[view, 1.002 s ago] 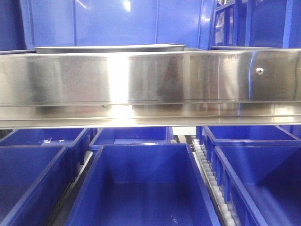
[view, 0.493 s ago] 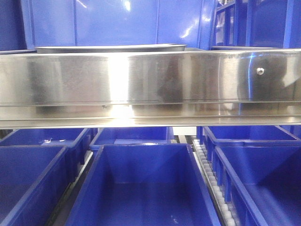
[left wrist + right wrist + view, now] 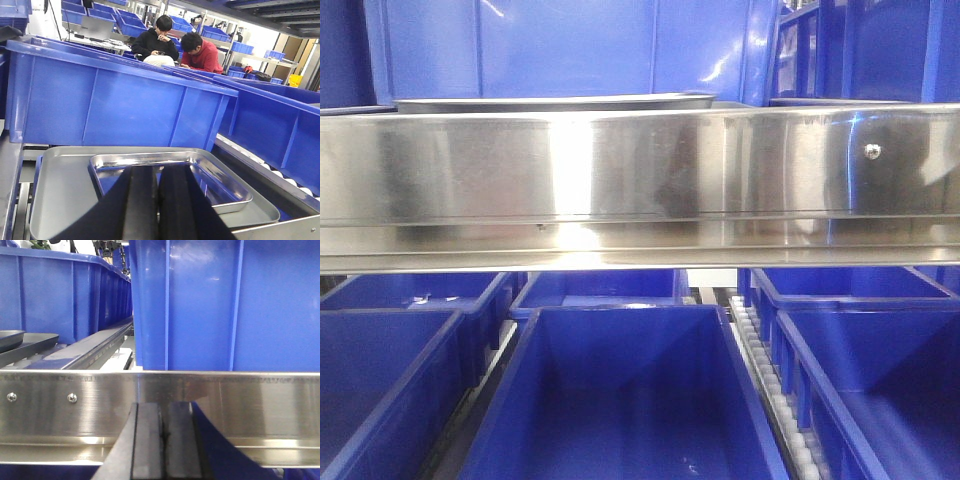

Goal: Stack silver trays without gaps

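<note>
Small silver tray inside larger silver tray.

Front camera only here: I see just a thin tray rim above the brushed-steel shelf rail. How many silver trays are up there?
Observer: Two, by the left wrist view: a smaller shiny steel tray lies inside a larger dull grey rectangular tray.
Operator: Is the left arm holding either?
Observer: No. The left black fingers are shut together and empty.
Operator: And the right?
Observer: The right black fingers are shut too, facing the brushed-steel rail.
</note>
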Robot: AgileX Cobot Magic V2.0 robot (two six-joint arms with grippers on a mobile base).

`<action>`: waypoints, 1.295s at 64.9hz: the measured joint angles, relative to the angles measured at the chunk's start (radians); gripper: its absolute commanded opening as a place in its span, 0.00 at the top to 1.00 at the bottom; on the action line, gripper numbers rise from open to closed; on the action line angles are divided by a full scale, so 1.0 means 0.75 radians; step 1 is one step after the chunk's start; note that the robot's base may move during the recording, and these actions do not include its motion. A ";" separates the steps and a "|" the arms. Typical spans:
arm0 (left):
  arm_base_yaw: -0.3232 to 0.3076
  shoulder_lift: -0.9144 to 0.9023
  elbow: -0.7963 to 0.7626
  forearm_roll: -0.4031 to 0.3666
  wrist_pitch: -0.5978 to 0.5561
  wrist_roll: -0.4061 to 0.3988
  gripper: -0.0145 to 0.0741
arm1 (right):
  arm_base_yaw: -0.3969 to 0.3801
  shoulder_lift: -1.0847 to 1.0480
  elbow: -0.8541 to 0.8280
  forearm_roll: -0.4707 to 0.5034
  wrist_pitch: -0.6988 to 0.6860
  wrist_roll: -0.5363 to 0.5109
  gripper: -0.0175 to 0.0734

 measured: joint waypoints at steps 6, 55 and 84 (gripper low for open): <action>0.000 -0.001 0.000 0.000 0.000 0.000 0.84 | 0.000 0.000 0.000 0.000 0.000 0.000 0.89; 0.425 -0.577 0.611 -0.289 -0.103 0.517 0.84 | 0.000 0.000 0.000 0.000 0.002 0.001 0.89; 0.533 -0.688 0.693 -0.294 -0.046 0.525 0.84 | 0.000 -0.003 0.000 0.000 0.003 0.005 0.89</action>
